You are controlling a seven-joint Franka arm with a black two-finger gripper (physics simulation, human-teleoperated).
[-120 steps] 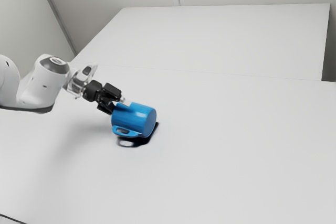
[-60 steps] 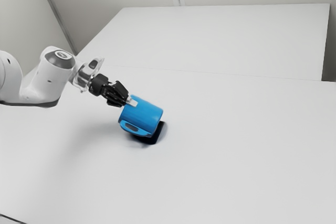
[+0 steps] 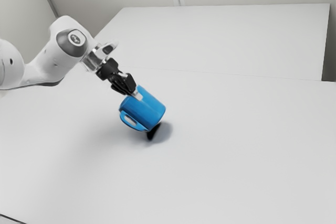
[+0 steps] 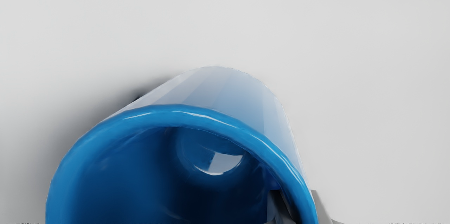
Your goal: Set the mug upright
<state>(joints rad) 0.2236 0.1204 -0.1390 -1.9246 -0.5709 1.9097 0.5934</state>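
In the exterior view my gripper (image 3: 137, 94) is shut on the upper wall of the blue mug (image 3: 144, 110). The mug tilts, its mouth toward the hand and its base pointing down and toward the exterior view's right, with the handle on the lower left side. A shadow lies beneath it; whether the base edge touches the table is unclear. Looking into the mug (image 4: 218, 113) from the wrist, I see one finger inside and one outside the wall, the gripper (image 4: 299, 204) pinching it near the rim.
The white table (image 3: 236, 145) extends around the mug on all sides. A second white surface (image 3: 226, 40) stands beyond it, against pale walls. A dark cable (image 3: 11, 219) crosses the near left corner of the exterior view.
My hand has risen and moved toward the exterior view's right, pitching more steeply downward. The mug has turned with it from nearly lying on its side to a tilted pose.
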